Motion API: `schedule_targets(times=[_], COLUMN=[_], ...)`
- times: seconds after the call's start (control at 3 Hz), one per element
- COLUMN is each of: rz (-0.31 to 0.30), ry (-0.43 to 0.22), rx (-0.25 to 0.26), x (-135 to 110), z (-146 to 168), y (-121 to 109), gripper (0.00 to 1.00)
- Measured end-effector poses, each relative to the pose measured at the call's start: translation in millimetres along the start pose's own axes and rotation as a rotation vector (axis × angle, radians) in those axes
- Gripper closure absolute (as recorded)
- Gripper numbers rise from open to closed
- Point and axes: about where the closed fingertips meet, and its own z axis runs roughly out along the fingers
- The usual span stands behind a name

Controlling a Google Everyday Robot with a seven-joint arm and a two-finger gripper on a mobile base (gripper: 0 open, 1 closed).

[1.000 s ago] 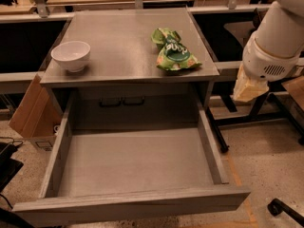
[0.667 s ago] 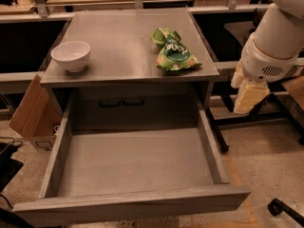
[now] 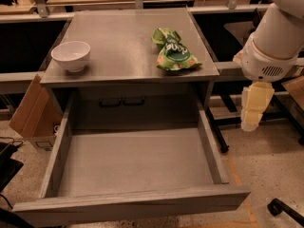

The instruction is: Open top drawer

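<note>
So the drawer [image 3: 133, 204] is already pulled way out. It sticks out from under the worktop [image 3: 124, 42] toward the camera, with its bare grey inside in full view and nothing in it. Looks to me like the opening step is basically done and the arm is in the backing-off phase.

The end effector [image 3: 250, 109] hangs off to the right of the cabinet, well clear of the drawer's right wall and touching nothing. Honestly can't tell whether it's open or closed from this angle, but it's not holding anything.

Next move, I'd guess, doesn't call for much: just keep the arm clear of the drawer's right side and front panel so it doesn't get bumped back in.

Compared to a second ago, the drawer hasn't budged, and neither has the bowl [image 3: 71, 55] or the green bag [image 3: 174, 51] on top. If anything changed it's the end effector, though I can't make out whether its fingers have moved.
</note>
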Motion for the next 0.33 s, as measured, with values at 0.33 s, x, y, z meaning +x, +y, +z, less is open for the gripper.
schedule_targets(times=[0.33], rz=[0.0], ry=[0.0], rx=[0.0], x=[0.0], z=[0.0], y=[0.0], gripper=[0.0])
